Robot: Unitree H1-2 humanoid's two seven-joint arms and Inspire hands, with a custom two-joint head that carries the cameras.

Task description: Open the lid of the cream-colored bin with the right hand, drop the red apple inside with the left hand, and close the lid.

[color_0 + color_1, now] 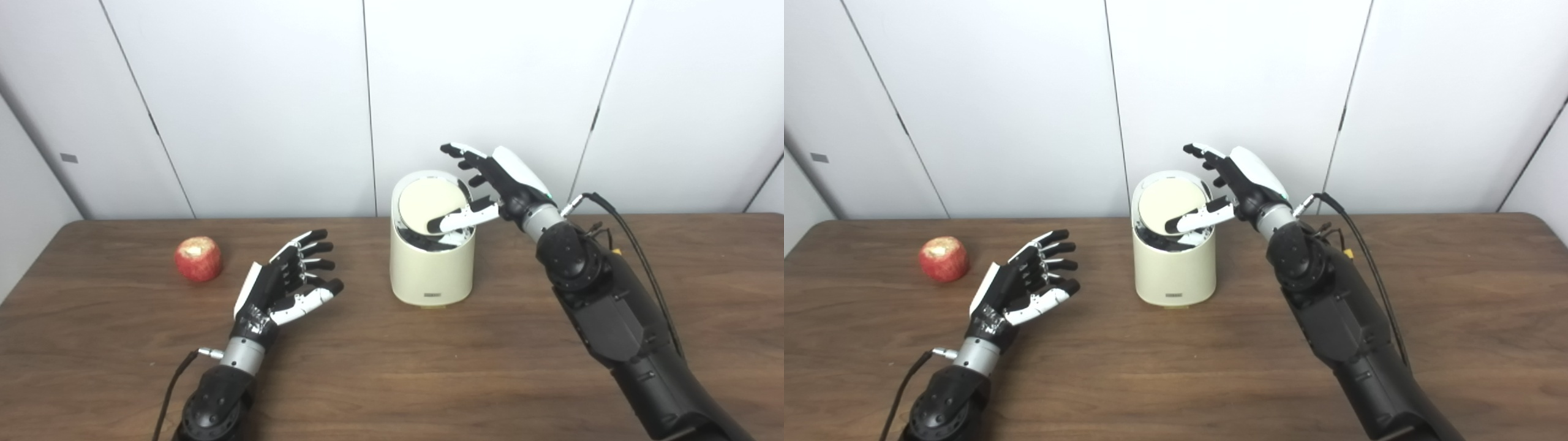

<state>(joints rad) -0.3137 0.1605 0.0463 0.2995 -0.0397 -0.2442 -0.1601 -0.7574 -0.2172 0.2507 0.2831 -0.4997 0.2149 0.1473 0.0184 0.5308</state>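
Right hand [499, 184] presses its thumb on the tilted lid [430, 205] of the bin [432, 269], fingers spread, evidently to open it; left hand [288, 275] waits empty, fingers wide. Apple [198, 258] sits on the table [392, 367], just left of that hand, untouched.

Bright, even light from overhead — my view is soft and slightly blurred throughout. The dark brown wooden desk [392, 367] carries a faint sheen; only weak shadows, no harsh glare — white wall panels [257, 92] look washed-out.

On the counter [380, 367], the apple [198, 258] lies left of the left hand [285, 283]; the bin [432, 257] stands right of it, with the right hand [496, 184] above its rim.
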